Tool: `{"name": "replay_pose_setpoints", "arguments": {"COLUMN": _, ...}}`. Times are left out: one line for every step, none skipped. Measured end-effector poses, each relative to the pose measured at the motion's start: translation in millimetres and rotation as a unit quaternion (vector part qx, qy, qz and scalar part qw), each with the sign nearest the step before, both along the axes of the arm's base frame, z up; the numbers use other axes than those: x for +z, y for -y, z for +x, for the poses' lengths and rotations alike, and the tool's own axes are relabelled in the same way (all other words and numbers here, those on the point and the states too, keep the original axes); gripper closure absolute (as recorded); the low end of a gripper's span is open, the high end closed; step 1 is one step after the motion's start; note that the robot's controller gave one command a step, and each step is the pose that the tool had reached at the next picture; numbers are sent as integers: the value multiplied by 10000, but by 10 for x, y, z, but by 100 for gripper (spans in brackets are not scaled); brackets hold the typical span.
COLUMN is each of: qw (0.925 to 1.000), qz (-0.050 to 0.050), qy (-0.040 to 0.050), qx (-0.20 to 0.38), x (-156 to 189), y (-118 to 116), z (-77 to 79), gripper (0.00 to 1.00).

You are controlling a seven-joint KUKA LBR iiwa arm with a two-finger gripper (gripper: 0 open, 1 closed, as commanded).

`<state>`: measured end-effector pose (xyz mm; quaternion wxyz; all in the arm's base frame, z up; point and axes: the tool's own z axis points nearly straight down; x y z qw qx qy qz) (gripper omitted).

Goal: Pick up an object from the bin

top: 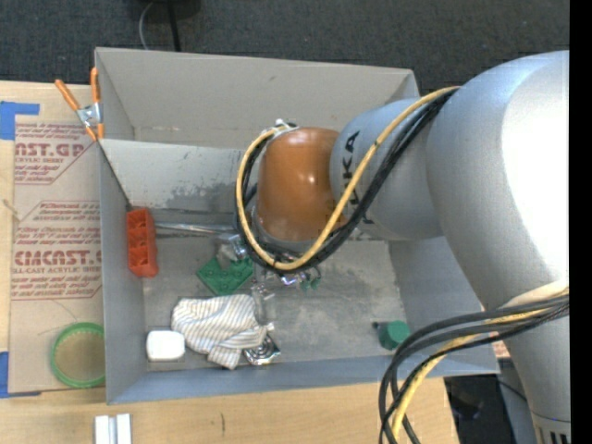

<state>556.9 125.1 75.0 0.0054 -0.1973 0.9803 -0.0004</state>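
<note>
Camera view: gripper [263, 292] hangs under the orange wrist cover [294, 188], mid-bin, just right of a green flat piece [220, 274] and over the far right edge of a white cloth [215, 326]. Spread or pressed together: cannot tell. At left a red block [141, 241]; near left a white block [166, 345]; near right a small green piece [395, 333].

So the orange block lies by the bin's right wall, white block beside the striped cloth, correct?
No: the camera view shows the orange block by the left wall of the bin. The white block is indeed beside the striped cloth.
</note>
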Motion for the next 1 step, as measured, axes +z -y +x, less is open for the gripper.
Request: {"name": "replay_pose_setpoints", "arguments": {"qw": 9999, "qz": 7, "qy": -8, "qx": -154, "x": -27, "y": -351, "z": 27, "gripper": 0}}
